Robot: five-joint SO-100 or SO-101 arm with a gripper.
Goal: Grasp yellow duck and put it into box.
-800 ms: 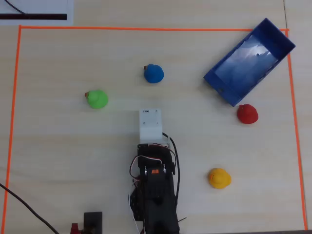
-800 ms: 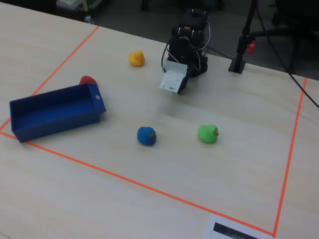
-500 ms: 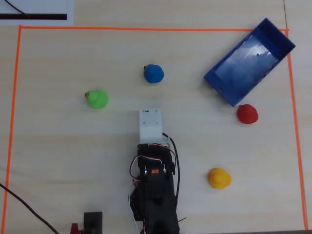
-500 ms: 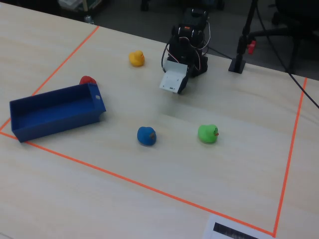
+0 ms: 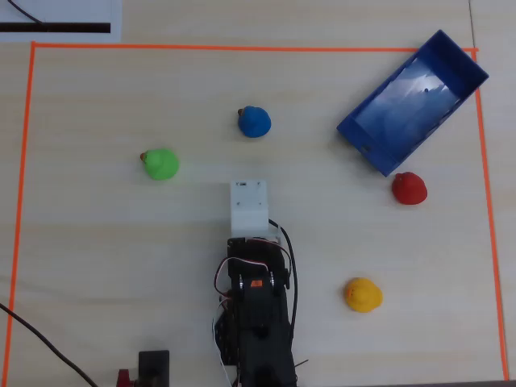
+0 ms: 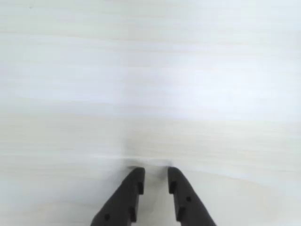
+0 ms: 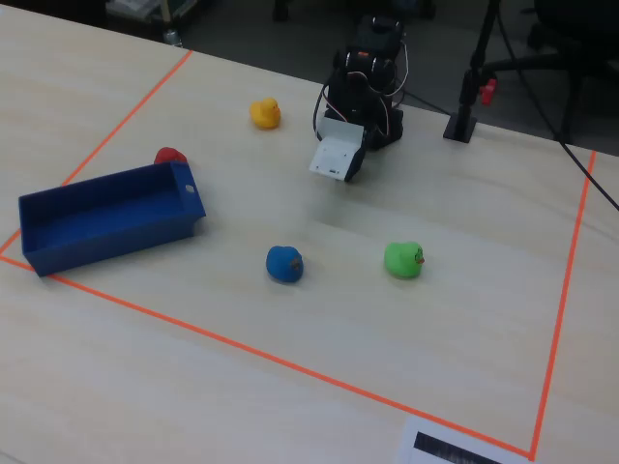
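- Task status: not started, judging by the layout. The duck [image 5: 363,294] sits free on the table [image 5: 105,266], lower right of the overhead view, well apart from the box [image 5: 412,101].
- In the fixed view the duck [image 7: 265,113] is upper centre-left, just left of the arm [image 7: 366,85]. Nothing touches it.
- Box: upper right of the overhead view, set at an angle across the tape line [image 5: 242,47]. The floor is glossy and nothing is in it. In the fixed view the box [image 7: 106,217] lies at the left edge.
- Gripper [image 6: 155,176]: the wrist view shows two dark fingers [image 6: 131,188] entering from the bottom edge with a narrow gap between the tips. It is nearly closed and holds nothing, with only bare table below it.
- The arm is folded near its base, bottom centre of the overhead view. Its white wrist block [image 5: 248,206] points toward the frame centre, not at the duck.
- Left to do, as I judge it: swing right toward the duck, open the jaws, descend, grasp, lift, carry up-frame to the box and release.
- Distractors: red duck [image 5: 409,188] just below the box's lower corner, blue duck [image 5: 255,122] upper centre, green duck [image 5: 160,164] left of centre.
- Writing: a white sheet with a black bar [image 5: 55,27] at upper left of the overhead view. No readable text there, and no brand marks are legible on the arm or box.
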